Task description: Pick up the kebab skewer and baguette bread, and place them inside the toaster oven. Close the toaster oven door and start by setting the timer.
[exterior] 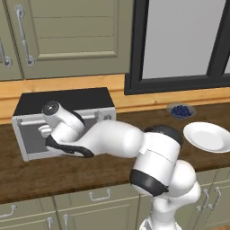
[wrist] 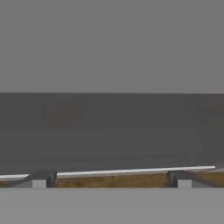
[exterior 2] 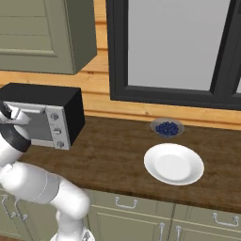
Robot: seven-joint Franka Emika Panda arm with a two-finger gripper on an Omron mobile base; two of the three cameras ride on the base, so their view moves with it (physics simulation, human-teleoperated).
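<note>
The toaster oven (exterior: 67, 102) (exterior 2: 44, 96) stands at the left of the wooden counter, and its knobs (exterior 2: 57, 130) run down its right side. The toaster oven door (exterior: 36, 139) (exterior 2: 40, 127) stands upright against the front and looks closed. My gripper (exterior: 42, 131) (wrist: 110, 179) is right at the door, open, with nothing between its fingertips (wrist: 39, 179). In the hand view a dark grey panel (wrist: 109, 127) sits close ahead, and a thin silver bar (wrist: 131, 171) crosses just above the fingertips. The kebab skewer and the baguette bread are out of view.
An empty white plate (exterior: 206, 136) (exterior 2: 174, 164) lies on the counter to the right. A small bowl of blue berries (exterior: 181, 110) (exterior 2: 167, 128) stands behind it by the window. Upper cabinets (exterior: 67, 36) hang over the oven.
</note>
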